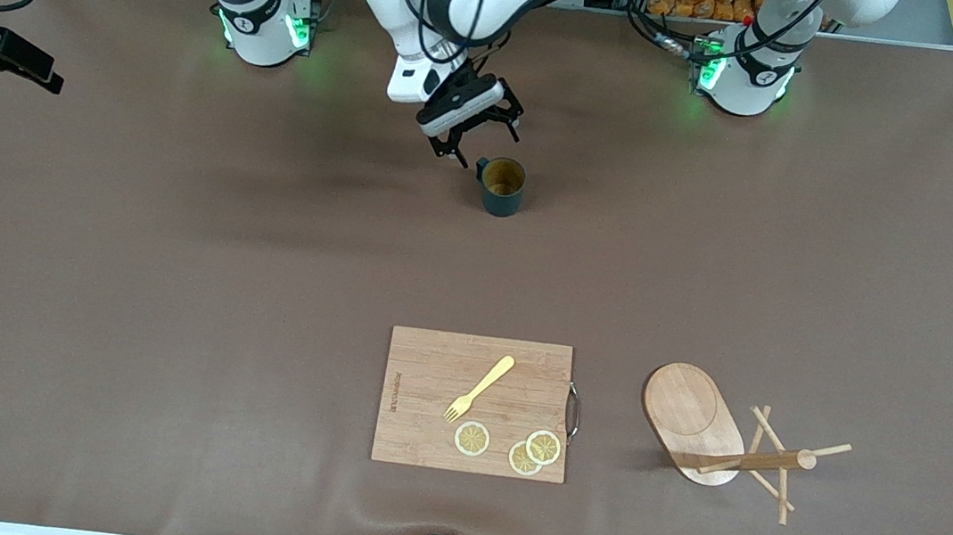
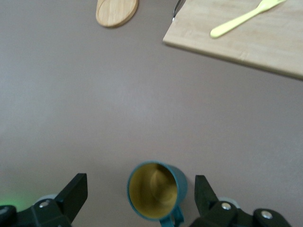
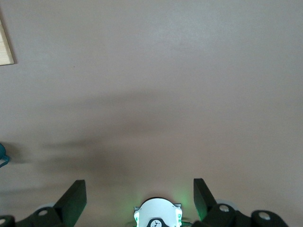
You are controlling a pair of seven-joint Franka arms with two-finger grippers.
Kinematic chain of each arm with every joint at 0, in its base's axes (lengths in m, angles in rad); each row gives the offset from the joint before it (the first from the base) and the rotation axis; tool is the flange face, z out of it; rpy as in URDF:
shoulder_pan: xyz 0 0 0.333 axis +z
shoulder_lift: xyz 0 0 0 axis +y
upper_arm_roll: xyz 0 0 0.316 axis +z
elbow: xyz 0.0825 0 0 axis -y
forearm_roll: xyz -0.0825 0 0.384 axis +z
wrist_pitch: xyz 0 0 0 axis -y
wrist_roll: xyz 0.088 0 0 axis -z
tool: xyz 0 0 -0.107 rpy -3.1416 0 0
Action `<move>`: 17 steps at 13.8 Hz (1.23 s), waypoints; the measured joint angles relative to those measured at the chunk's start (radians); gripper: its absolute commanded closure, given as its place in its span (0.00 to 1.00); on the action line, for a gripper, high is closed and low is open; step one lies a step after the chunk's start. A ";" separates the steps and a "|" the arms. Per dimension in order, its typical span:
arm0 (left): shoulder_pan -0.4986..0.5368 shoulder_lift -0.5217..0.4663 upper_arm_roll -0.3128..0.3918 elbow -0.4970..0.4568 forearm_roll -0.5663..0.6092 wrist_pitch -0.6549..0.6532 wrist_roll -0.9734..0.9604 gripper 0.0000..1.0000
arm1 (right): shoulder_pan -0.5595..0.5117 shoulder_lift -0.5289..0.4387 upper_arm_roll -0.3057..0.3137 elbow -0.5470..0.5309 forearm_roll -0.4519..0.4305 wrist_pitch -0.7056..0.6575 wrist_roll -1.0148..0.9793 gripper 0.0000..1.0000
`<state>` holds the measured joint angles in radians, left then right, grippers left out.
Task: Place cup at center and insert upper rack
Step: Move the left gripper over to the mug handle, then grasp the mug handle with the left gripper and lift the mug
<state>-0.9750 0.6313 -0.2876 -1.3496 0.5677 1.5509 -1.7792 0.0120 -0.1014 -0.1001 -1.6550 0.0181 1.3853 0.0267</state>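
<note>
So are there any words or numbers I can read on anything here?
Cutting board: one short line of print runs along the edge toward the right arm's end of the table, too small to read.
Cup, fork, lemon slices, wooden mug stand: no writing shows.
Left gripper, open beside the cup: no writing shows.
</note>
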 measured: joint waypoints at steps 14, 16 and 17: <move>-0.167 0.197 0.028 0.008 0.067 0.005 -0.356 0.02 | -0.001 0.000 0.013 -0.013 0.000 0.002 -0.001 0.00; -0.180 0.209 0.035 0.008 0.068 0.005 -0.387 0.10 | 0.000 0.000 0.015 -0.013 -0.003 0.003 -0.002 0.00; -0.186 0.216 0.049 0.008 0.071 0.008 -0.391 0.12 | 0.003 0.000 0.018 -0.013 -0.005 0.006 -0.002 0.00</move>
<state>-1.1606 0.8470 -0.2386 -1.3411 0.6389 1.5594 -2.1703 0.0149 -0.1014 -0.0822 -1.6679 0.0133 1.3918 0.0245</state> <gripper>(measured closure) 0.022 0.000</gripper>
